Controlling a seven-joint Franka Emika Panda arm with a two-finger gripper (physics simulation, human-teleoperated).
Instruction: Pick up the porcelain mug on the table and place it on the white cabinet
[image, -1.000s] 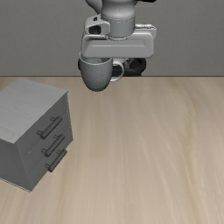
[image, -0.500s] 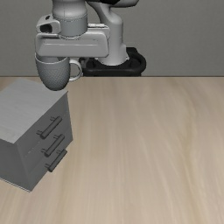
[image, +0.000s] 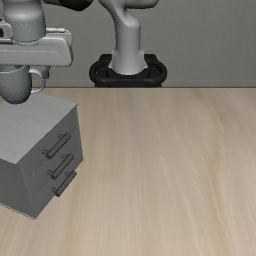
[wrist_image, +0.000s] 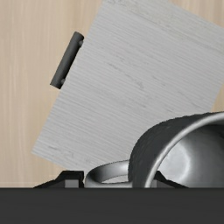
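Observation:
The grey-white porcelain mug (image: 16, 84) hangs in the air above the white cabinet (image: 35, 150) at the exterior view's left, with my gripper (image: 20, 72) shut on its rim. In the wrist view the mug (wrist_image: 179, 153) is tight against my hand, its dark inside and curved handle showing, and the cabinet's pale top (wrist_image: 131, 83) lies below it. The mug is clear of the cabinet top, not touching it.
The cabinet has drawers with dark handles (image: 60, 155) on its front face; one handle (wrist_image: 66, 59) juts from its edge. The wooden table (image: 170, 170) stretches to the exterior view's right. The robot base (image: 128, 70) stands at the back.
My arm has swung toward the exterior view's left, carrying the mug from above the table's middle to above the cabinet.

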